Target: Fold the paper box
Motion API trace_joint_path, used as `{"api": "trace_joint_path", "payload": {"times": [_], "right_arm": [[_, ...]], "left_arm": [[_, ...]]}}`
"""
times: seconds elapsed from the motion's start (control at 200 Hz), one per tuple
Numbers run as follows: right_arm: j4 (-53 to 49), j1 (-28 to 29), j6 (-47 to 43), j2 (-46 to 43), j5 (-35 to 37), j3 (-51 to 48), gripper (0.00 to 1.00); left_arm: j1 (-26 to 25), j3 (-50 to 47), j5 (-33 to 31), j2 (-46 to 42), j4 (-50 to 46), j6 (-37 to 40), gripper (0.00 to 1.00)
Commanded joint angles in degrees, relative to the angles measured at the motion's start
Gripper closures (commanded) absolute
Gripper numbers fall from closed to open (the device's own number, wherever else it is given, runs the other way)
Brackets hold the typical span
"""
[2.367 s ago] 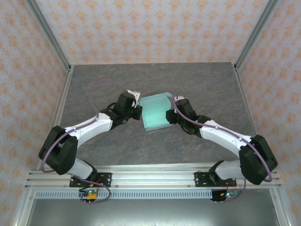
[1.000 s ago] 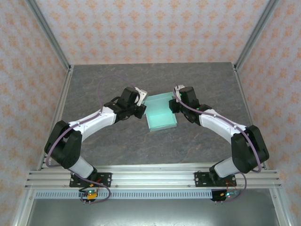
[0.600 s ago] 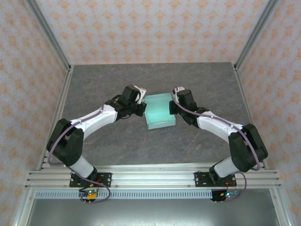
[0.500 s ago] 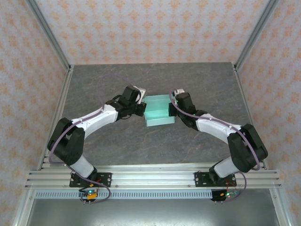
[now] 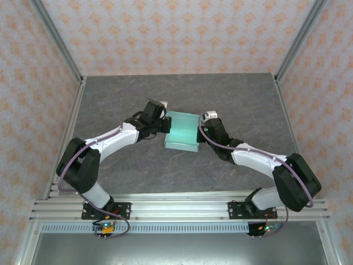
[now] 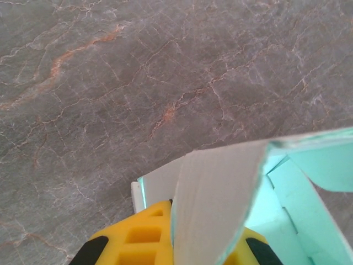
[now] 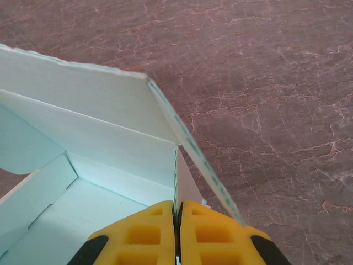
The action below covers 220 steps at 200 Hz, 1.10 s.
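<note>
The paper box [image 5: 181,132] is pale mint card, partly formed, held up between both arms over the middle of the grey table. My left gripper [image 5: 164,126] is shut on its left edge; in the left wrist view the yellow fingers [image 6: 138,240] pinch a curved flap of the paper box [image 6: 220,187], with my left gripper [image 6: 176,245] at the bottom of the frame. My right gripper [image 5: 201,133] is shut on the right side wall. In the right wrist view, my right gripper [image 7: 177,232] clamps that thin wall of the paper box [image 7: 110,138], whose open inside lies to the left.
Grey marbled table [image 5: 242,99] spreads out around the box on all sides. Patterned walls and metal frame posts [image 5: 71,118] bound it at the left, right and back. A metal rail [image 5: 176,210] runs along the near edge by the arm bases.
The box has shifted a little to the left and turned. My right gripper has moved nearer and closed on the box's right wall. The left gripper kept its grip.
</note>
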Motion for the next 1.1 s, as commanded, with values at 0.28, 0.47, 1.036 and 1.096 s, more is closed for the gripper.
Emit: {"api": "trace_joint_path", "payload": {"times": [0.28,0.47,1.036,1.096], "right_arm": [[4.35,4.88,3.63,-1.13,3.96,-4.87,0.92],[5.27,7.29,5.35,-2.68,8.16,-7.60,0.88],[-18.27,7.75,17.50,-26.93,4.23,-8.18,0.45],[-24.54,7.75,25.35,-28.01,6.52,-6.31,0.40]], "left_arm": [[-7.59,-6.98,-6.55,-2.45,11.34,-4.04,1.00],[-11.04,-13.88,-15.00,-4.40,14.18,-2.43,1.00],[-15.37,-21.92,-27.72,-6.53,21.94,3.57,1.00],[-15.41,-22.20,-27.73,-6.53,22.41,3.76,1.00]]}}
